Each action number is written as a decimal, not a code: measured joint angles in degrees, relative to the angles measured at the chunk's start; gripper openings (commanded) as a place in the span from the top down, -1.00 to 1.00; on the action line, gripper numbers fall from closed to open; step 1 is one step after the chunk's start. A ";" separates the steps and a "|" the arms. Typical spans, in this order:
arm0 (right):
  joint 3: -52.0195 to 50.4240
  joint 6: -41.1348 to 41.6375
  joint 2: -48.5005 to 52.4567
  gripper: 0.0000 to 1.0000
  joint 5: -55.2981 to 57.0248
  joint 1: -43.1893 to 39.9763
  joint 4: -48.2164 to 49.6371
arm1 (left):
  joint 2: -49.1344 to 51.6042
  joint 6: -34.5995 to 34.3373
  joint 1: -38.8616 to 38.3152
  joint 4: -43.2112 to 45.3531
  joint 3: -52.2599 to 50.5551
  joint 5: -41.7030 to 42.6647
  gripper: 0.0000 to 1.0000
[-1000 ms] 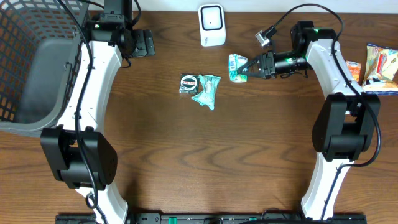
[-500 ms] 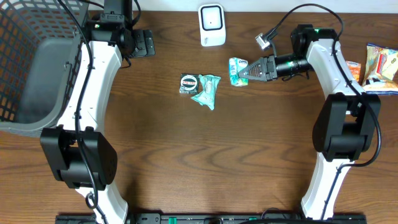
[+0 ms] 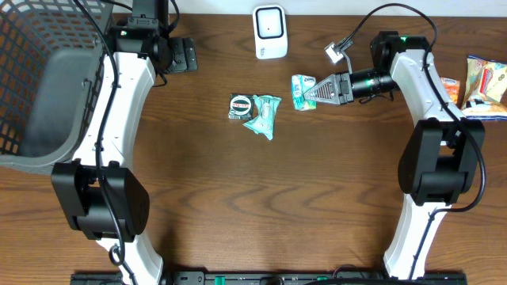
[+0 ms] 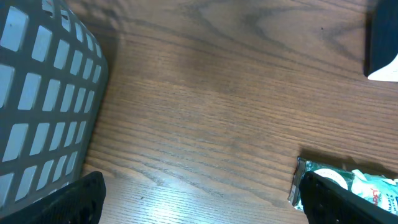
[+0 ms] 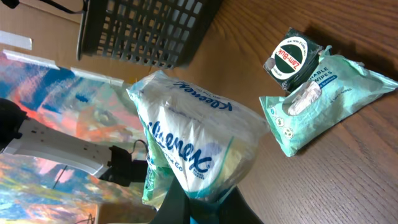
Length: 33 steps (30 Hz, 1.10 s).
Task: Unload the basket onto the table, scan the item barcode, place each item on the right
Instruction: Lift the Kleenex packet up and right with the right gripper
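Note:
The item is a white and green Kleenex tissue pack (image 3: 301,89) (image 5: 199,140), held off the table just below and right of the white barcode scanner (image 3: 269,32). My right gripper (image 3: 315,89) (image 5: 200,200) is shut on the pack's lower end, with the printed face toward the wrist camera. No barcode shows. My left gripper (image 3: 187,55) (image 4: 202,208) hangs open over bare wood at the back left, with nothing between its black fingers (image 4: 65,202).
A mint wipes pack (image 3: 263,115) (image 5: 323,99) and a dark Zam-Buk packet (image 3: 240,105) (image 5: 295,57) (image 4: 329,182) lie mid-table. A grey mesh basket (image 3: 47,79) (image 4: 43,93) (image 5: 149,31) fills the left side. Snack bags (image 3: 483,83) lie at the right edge.
My right wrist has rolled with the tissue pack in its grip, and the pack has barely shifted. The left arm has not moved.

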 measured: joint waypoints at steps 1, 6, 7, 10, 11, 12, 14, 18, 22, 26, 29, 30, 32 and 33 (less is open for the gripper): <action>0.00 -0.22 0.00 0.98 0.17 0.00 0.00 | 0.00 0.00 0.00 0.00 0.00 0.00 -0.95; 0.00 -1.14 0.00 0.98 0.85 0.00 0.02 | 0.00 0.00 0.00 0.00 0.00 0.00 -0.96; 0.00 -1.25 0.00 0.98 0.90 0.00 0.02 | 0.00 0.00 0.00 0.00 0.00 0.00 -0.96; 0.00 -1.44 0.00 0.98 1.11 0.00 0.02 | 0.00 0.00 0.00 0.00 0.00 0.00 -0.95; 0.00 -1.46 0.00 0.98 1.25 0.00 0.02 | 0.00 0.00 0.00 0.00 0.00 -0.02 -0.96; 0.00 -1.53 0.00 0.98 1.40 0.00 0.02 | 0.00 0.00 0.00 0.00 0.00 0.00 -0.96; 0.00 -1.68 0.00 0.98 1.70 0.00 0.02 | 0.00 0.00 0.00 0.00 0.00 -0.02 -0.96; 0.00 -1.86 0.00 0.98 2.05 0.00 0.02 | 0.00 0.00 0.00 0.00 0.00 0.00 -0.96; 0.00 -1.88 0.00 0.98 2.34 0.00 0.02 | 0.00 0.00 0.00 0.00 0.00 0.00 -0.96; 0.00 -1.90 0.00 0.98 2.38 0.00 0.02 | 0.00 0.00 0.00 0.00 0.00 -0.02 -0.96; 0.00 -1.90 0.00 0.98 2.36 0.00 0.02 | 0.00 0.00 0.00 0.00 0.00 -0.02 -0.96; 0.00 -1.92 0.00 0.98 2.38 0.02 0.02 | 0.00 0.00 0.00 0.00 0.00 0.00 -0.96; 0.00 -1.92 0.00 0.98 2.38 0.00 0.02 | 0.00 0.00 0.00 0.00 0.00 -0.02 -0.96; 0.00 -1.92 0.00 0.98 2.38 0.00 0.02 | 0.00 0.00 0.00 0.00 0.00 0.00 -0.96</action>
